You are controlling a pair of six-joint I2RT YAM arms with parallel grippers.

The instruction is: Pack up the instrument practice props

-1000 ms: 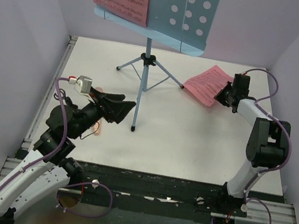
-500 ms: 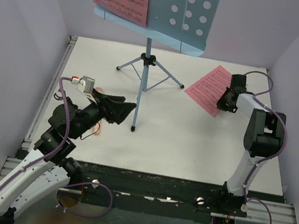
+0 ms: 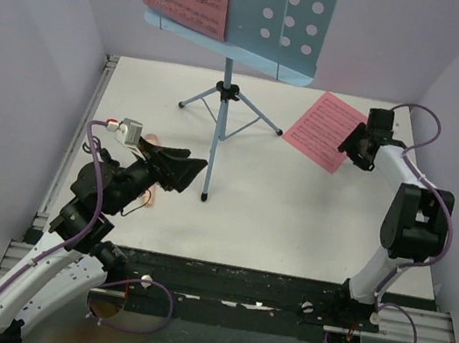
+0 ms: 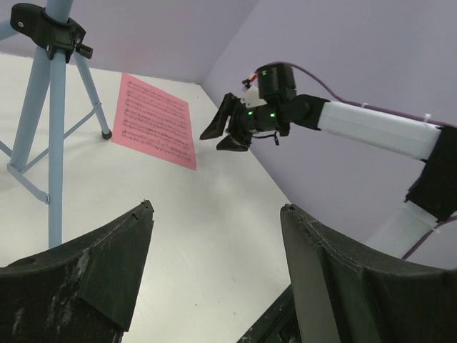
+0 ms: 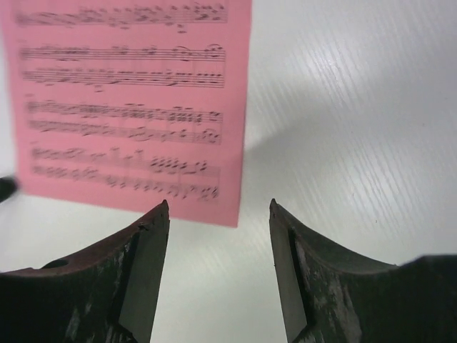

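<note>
The loose page (image 3: pixel 321 130) lies flat on the far right of the table (image 3: pixel 294 210). The right gripper (image 3: pixel 354 145) hovers just beside its right edge, jaws spread and empty. In the right wrist view the page's near corner sits just ahead of the gap between the fingers (image 5: pixel 143 243), with the sheet spreading off to the left. Its print runs across that view, so its long axis probably points away from the gripper. The left gripper (image 3: pixel 178 168), also open and empty, is well apart beyond the stand (image 3: pixel 218 125), so the right arm is nearer.
</note>
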